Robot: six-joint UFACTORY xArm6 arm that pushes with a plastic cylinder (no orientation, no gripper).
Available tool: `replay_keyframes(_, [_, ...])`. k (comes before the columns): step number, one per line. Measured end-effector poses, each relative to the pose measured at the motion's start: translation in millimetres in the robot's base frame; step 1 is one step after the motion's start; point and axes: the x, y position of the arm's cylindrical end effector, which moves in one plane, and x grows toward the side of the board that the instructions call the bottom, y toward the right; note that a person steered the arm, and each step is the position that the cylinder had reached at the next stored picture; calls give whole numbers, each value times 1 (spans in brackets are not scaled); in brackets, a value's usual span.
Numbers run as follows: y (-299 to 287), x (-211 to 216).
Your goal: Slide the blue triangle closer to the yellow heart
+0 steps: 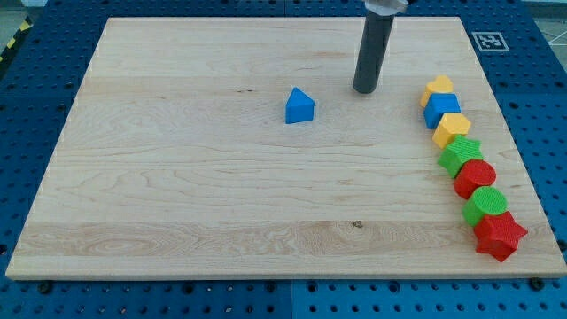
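The blue triangle (299, 105) lies alone on the wooden board (177, 177), a little above its middle. The yellow heart (437, 88) sits at the top of a column of blocks along the view's right side. My tip (364, 90) stands on the board between them, to the right of the blue triangle and slightly above it, apart from it, and to the left of the yellow heart.
Below the yellow heart the column runs down: a blue block (442, 110), a yellow block (452, 128), a green star (461, 156), a red round block (476, 178), a green round block (486, 205), a red star (500, 235). The board's right edge is close behind them.
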Motion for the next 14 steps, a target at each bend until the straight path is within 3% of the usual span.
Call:
replay_keyframes(2, [-4,50])
replay_keyframes(4, [-67,79])
replay_keyframes(5, [-113,68])
replay_keyframes(6, [-115,28])
replay_keyframes(8, [-75,14])
replay_keyframes(11, [-62,-38])
replay_keyframes(14, [-16,-38])
